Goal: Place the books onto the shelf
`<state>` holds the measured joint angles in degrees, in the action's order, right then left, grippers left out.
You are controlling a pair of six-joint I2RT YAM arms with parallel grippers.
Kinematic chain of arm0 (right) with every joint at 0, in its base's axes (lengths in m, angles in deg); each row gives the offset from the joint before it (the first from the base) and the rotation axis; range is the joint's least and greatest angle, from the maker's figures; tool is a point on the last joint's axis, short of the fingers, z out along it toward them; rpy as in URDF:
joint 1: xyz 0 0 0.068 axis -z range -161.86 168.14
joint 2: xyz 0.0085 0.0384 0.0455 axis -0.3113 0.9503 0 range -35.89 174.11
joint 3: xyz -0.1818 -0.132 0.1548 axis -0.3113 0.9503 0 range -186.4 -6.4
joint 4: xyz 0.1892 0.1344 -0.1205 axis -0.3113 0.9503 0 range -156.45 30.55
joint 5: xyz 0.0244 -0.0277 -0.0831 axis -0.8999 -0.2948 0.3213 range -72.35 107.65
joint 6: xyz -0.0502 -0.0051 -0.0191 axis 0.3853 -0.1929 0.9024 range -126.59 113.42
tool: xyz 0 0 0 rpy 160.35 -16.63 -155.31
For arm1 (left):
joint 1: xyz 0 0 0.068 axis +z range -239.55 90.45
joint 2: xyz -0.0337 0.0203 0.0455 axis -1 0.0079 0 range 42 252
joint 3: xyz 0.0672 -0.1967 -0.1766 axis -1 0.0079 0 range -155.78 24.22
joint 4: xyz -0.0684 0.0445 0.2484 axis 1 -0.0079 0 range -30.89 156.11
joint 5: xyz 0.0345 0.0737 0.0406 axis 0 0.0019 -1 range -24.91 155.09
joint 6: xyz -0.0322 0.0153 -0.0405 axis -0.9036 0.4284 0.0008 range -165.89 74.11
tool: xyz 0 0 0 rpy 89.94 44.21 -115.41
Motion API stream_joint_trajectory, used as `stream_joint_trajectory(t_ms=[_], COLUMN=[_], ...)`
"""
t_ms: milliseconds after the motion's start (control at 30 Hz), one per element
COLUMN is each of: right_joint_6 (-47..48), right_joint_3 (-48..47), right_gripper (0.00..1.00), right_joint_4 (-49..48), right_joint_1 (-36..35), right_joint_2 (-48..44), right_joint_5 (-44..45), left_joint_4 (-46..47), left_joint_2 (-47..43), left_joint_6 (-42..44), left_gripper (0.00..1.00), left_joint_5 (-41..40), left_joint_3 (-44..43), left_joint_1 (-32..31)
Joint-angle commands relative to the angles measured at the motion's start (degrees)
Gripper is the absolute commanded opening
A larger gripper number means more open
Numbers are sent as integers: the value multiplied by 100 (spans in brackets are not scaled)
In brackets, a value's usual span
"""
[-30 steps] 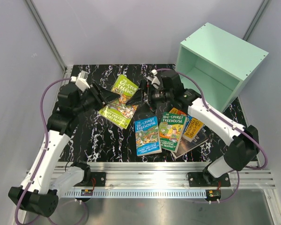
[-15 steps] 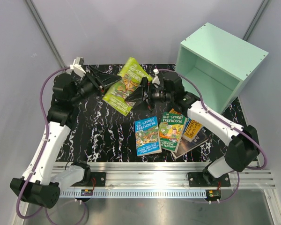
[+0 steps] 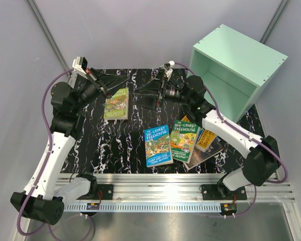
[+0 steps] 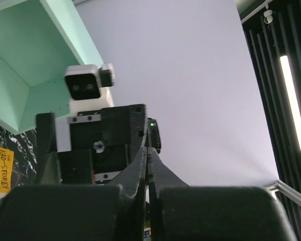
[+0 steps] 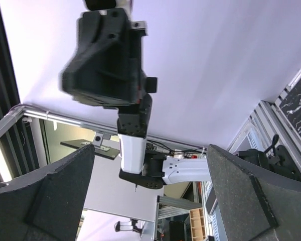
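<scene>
Rail: a slotted aluminium rail runs along the near edge and carries both arm bases.
Bench: the bench is black marble-look with white veins.
Near books: four lie flat and overlapping on the bench, nearer than the right gripper. They are a blue book, a green book, an orange-blue book and a dark book, which is mostly covered.
Writing: the blue cover reads "26-STOREY TREEHOUSE" and the green one "104-STOREY TREEHOUSE".
Lime-green book: the lime-green book lies flat on the bench, just nearer than the left gripper. Its title is too small to read.
Left gripper: clenched, fingers pressed together on nothing, pointing at the right gripper.
Right gripper: released, jaws spread wide and empty.
Shelf: the shelf is a mint-green cube with one face open. It stands beyond and to the right of the right gripper.
Room: pale grey walls.
</scene>
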<state>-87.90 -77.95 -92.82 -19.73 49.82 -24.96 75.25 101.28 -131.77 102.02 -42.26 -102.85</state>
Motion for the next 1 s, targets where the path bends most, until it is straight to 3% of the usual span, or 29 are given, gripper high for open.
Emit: stream_joint_trajectory(t_ms=[0, 100, 133, 200, 233, 333, 367, 467, 567, 700, 800, 967], right_joint_6=[-68, 132, 247, 876, 1133, 2170, 2486, 3367, 3666, 3799, 3746, 3720], right_joint_3=[44, 246, 264, 238, 194, -34, -252, -518, -29, 851, 1432, 1890], right_gripper=[100, 100, 100, 100, 100, 99, 99, 100, 100, 100, 100, 98], right_joint_4=[-431, -133, 69, 1138, 1621, 3589, 4900, 7285, 8128, 8227, 7894, 7173], right_joint_1=[-1, -10, 7, -2, -1, -1, -1, 42, 288, 614, 614, 614], right_joint_2=[-265, -423, -467, -652, -704, -915, -1020, -1022, -942, -793, -653, -284], right_joint_5=[-10, 7, 16, 121, 182, 803, 1146, 2798, 3215, 3242, 3066, 2705], left_joint_4=[-69, -1691, -2845, -3793, -4502, -5262, -5387, -5652, -5819, -4960, -3801, -2656], left_joint_2=[-242, -400, -400, -330, -287, 3, 91, 451, 838, 848, 760, 1224], left_joint_6=[150, 1430, 1843, 2943, 3233, 3912, 4139, 4605, 4748, 4143, 3528, 3245], left_gripper=[0, 0, 12, 42, 69, 82, 87, 91, 91, 90, 90, 89], left_joint_5=[219, -114, -307, -1062, -1308, -2074, -2319, -2837, -3200, -2832, -2375, -2067], left_joint_3=[170, -144, -259, -435, -506, -594, -647, -726, -325, 906, 2002, 2701], left_joint_1=[12, 38, 38, 38, 47, 55, 56, -163, -637, -1314, -1675, -1974])
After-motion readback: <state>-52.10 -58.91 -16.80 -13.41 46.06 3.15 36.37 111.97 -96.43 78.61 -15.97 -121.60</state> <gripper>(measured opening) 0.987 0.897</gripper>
